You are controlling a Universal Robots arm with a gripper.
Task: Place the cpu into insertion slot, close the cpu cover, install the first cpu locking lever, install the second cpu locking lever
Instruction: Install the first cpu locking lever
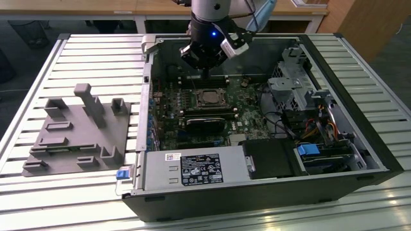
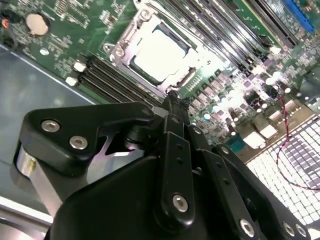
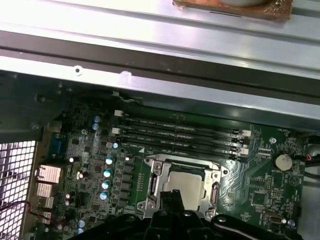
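End effector (image 2: 172, 98), fingers pressed together and empty, hovers near the seated cpu (image 2: 157, 52).

A black, open computer case (image 1: 359, 144) lies on a silver slatted metal table (image 1: 64, 202). Inside it, the arm's black gripper (image 1: 205, 76) hangs tip-down over the green circuit board (image 1: 247, 103), its fingers drawn together into one narrow point just beyond the dark-framed square insertion slot (image 1: 196, 98). A small silvery-beige square cpu (image 1: 209, 98) sits in that slot. A grey plastic fixture with upright pegs (image 1: 77, 134) rests on the table at the exterior view's left of the case.
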